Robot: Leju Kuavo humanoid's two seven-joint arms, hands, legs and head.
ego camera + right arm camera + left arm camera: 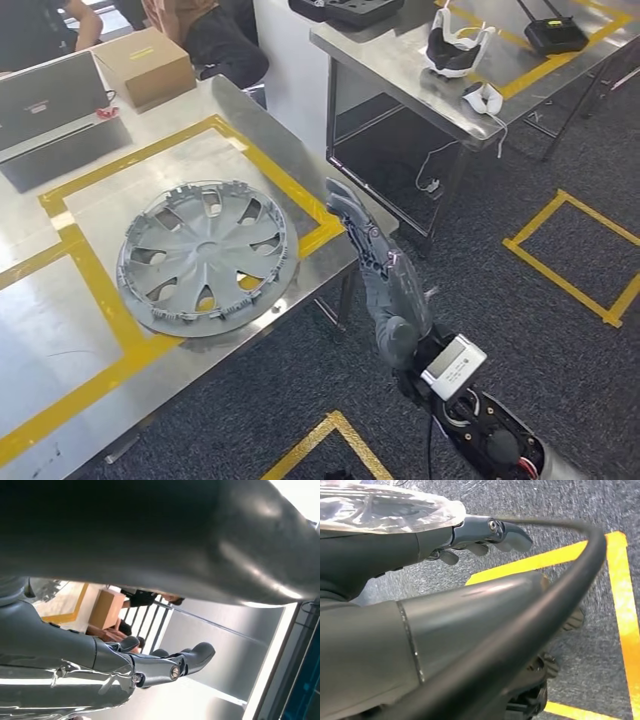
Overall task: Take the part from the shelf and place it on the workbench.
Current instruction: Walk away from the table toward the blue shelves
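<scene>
The part, a grey plastic wheel cover (202,256), lies flat on the metal workbench (53,340) inside a yellow tape rectangle. My right hand (381,270) is raised just off the bench's right edge, a little to the right of the cover, with fingers stretched out and nothing in them. In the right wrist view the same right hand (158,667) shows straight fingers and no object. My left hand (478,535) hangs over the dark carpet with fingers extended and holds nothing.
A laptop (45,100) and a cardboard box (147,65) sit at the bench's far side, with people seated behind. A second metal table (423,75) with a headset (456,45) stands at the back right. Yellow tape marks (573,255) cross the carpet.
</scene>
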